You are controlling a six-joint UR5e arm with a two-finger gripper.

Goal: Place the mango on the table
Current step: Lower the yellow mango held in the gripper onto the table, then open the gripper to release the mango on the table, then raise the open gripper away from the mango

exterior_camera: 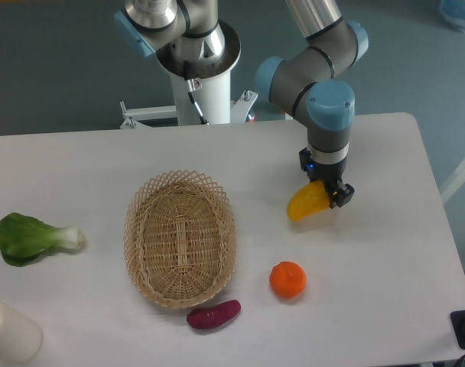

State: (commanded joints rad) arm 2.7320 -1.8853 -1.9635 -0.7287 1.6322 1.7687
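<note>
The gripper points down over the right half of the table, nearer the far edge than the near one. Its jaws are closed on the orange end of the mango, whose yellow end sticks out to the left and slightly downward. The fruit lies tilted, not level.

Whether the mango already touches the table cannot be settled from this view; it appears very low, with little or no shadow separate from it. My judgement: the carrying part of the task is essentially complete, since the mango is over bare tabletop and outside the basket, which stands near the middle of the table and holds nothing visible.

Remaining, as I judge it: set the fruit fully down, release the grip, and lift the arm away.

Other items noted: an orange toward the near edge, apart from the mango; a purple sweet potato just beside the basket's near rim; a leafy green vegetable at the left edge; a white cylinder at the near left corner.
</note>
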